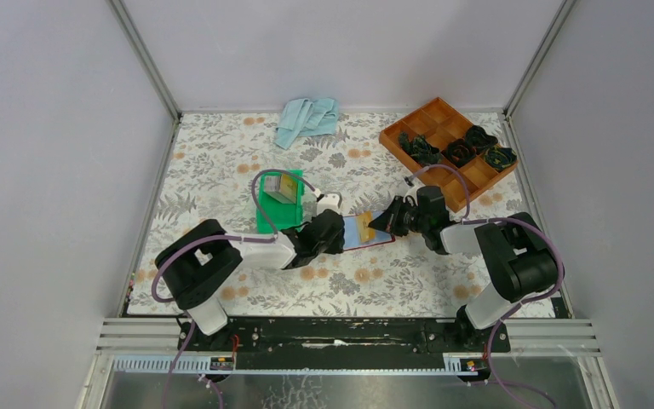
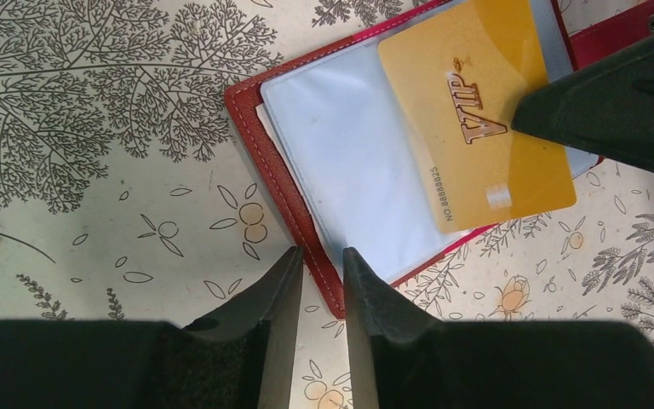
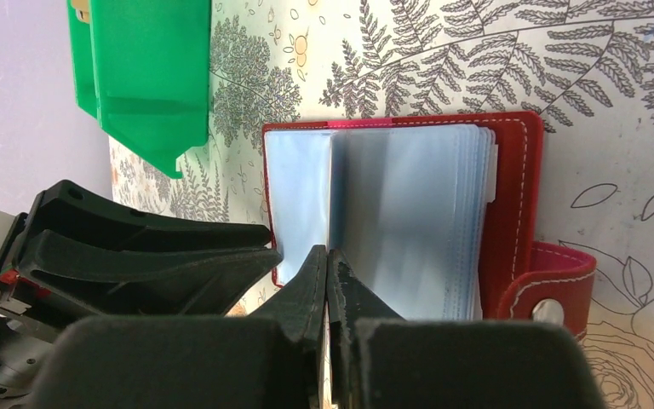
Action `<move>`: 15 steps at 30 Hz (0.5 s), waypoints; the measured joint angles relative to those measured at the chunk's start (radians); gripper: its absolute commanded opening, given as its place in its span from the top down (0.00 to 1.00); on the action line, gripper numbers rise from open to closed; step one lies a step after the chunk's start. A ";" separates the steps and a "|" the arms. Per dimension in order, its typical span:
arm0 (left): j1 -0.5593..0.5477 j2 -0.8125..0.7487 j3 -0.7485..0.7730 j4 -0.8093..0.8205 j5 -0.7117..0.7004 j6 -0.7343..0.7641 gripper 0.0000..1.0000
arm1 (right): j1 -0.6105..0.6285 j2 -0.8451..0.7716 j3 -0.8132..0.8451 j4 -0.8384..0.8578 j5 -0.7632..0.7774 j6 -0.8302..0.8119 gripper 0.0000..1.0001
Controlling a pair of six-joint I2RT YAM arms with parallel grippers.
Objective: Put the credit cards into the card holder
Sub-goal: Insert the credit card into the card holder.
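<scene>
The holder (image 2: pixel 341 162) is seen lying open on the table (image 1: pixel 221 162), midway between the two arms, with its pale sleeves up and the red border showing round them. A gold card (image 2: pixel 477 111) marked VIP is laid aslant across the sleeves, and one corner is carried past the holder's edge over the floral table.

The left gripper (image 2: pixel 322 256) is set at the holder's left end. Its tips are parted only narrowly, and the red border is seen in the gap between them.

The right gripper (image 3: pixel 327 254) is brought in from the right and closed tight, tip against tip. In the left wrist view one of its fingers (image 2: pixel 613 111) is seen overlapping the card's edge, though whether the card is actually pinched cannot be made out.

A green bin (image 1: pixel 266 223) is found just behind the left gripper. At the back wall a blue cloth (image 1: pixel 306 119) is crumpled. An orange tray (image 1: pixel 409 118), with dark items in its compartments, is placed at the right rear corner, well apart from the holder.
</scene>
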 measured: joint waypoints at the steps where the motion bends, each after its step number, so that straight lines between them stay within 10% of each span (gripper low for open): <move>1: -0.001 0.000 0.000 0.000 -0.001 0.000 0.70 | 0.000 0.000 0.000 0.001 0.000 0.002 1.00; 15: -0.010 0.004 0.004 -0.002 -0.016 -0.003 0.69 | 0.000 0.000 -0.011 -0.024 0.002 -0.025 1.00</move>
